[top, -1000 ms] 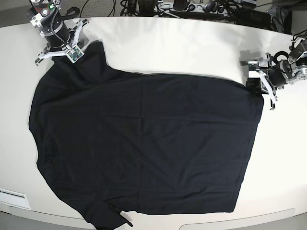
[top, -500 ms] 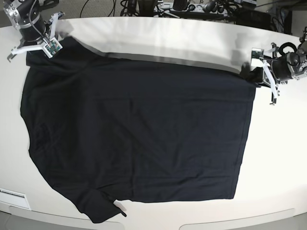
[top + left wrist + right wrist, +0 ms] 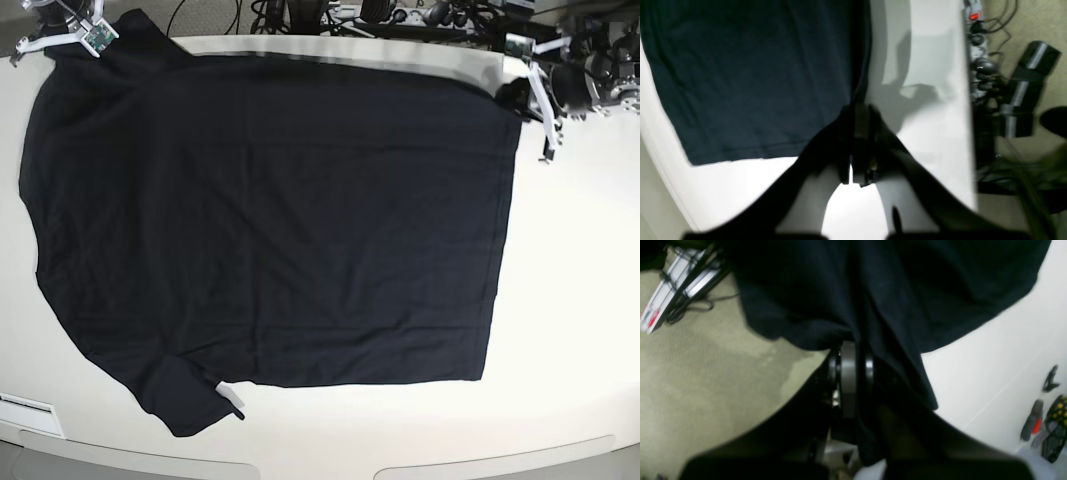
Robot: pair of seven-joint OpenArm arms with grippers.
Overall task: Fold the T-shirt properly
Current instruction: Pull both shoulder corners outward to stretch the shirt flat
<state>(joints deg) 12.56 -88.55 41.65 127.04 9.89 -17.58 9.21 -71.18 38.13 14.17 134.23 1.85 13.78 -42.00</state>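
Observation:
The black T-shirt (image 3: 270, 220) lies spread over the white table (image 3: 570, 300), its far edge pulled taut between both grippers. A sleeve (image 3: 190, 400) sticks out at the front left with a tiny pale mark beside it. My left gripper (image 3: 522, 95) is at the far right, shut on the shirt's far right corner; in the left wrist view it (image 3: 858, 113) pinches the shirt's (image 3: 756, 73) edge. My right gripper (image 3: 62, 38) is at the far left corner, shut on the shirt; in the right wrist view it (image 3: 853, 356) is wrapped in the fabric (image 3: 907, 290), out past the table edge over the carpet.
Cables and plugs (image 3: 400, 15) lie behind the table's far edge. A power strip (image 3: 975, 50) and black gear are on the floor in the left wrist view. Small tools (image 3: 1050, 426) lie on the table in the right wrist view. A white label (image 3: 28, 412) is at the front left.
Both grippers have moved toward the table's far edge and drawn the shirt with them. The shirt's far edge is now held higher above the table.

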